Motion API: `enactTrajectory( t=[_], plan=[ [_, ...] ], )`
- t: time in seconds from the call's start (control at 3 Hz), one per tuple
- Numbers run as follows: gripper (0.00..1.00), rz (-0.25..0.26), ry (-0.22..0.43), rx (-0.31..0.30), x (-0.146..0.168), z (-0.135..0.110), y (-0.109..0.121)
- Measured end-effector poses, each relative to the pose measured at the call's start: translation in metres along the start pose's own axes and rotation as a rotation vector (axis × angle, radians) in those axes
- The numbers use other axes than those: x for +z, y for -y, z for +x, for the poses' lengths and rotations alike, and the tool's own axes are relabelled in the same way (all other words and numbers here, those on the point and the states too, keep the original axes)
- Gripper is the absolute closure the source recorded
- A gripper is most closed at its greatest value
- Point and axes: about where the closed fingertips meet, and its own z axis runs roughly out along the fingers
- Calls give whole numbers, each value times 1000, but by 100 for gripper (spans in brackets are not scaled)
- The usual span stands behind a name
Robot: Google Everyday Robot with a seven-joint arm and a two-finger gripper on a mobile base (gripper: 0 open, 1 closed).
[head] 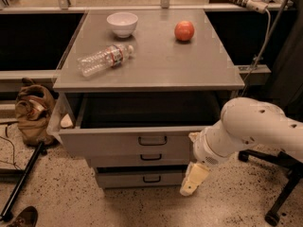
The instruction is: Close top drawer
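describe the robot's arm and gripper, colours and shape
The arm is a fat, smooth white tube with rounded joints, a few small dark dots on its shell and a ribbed white collar at the wrist. The gripper, low beside the lower drawers, is pale cream and blocky. No cables show.

top drawer: grey, black loop handle, uppermost of three | partly pulled out | gripper: below its right front corner
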Motion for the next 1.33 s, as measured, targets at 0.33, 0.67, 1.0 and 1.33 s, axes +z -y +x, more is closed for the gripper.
enactTrajectory(
  t=[0.33, 0.67, 1.0, 1.33],
  plan=[
    [0, 9, 18, 4, 1, -2, 17],
    [0, 52, 47, 12, -11, -8, 44],
    [0, 103, 63, -12, -29, -27, 75],
    [0, 104, 65, -12, -30, -28, 72]
  ],
)
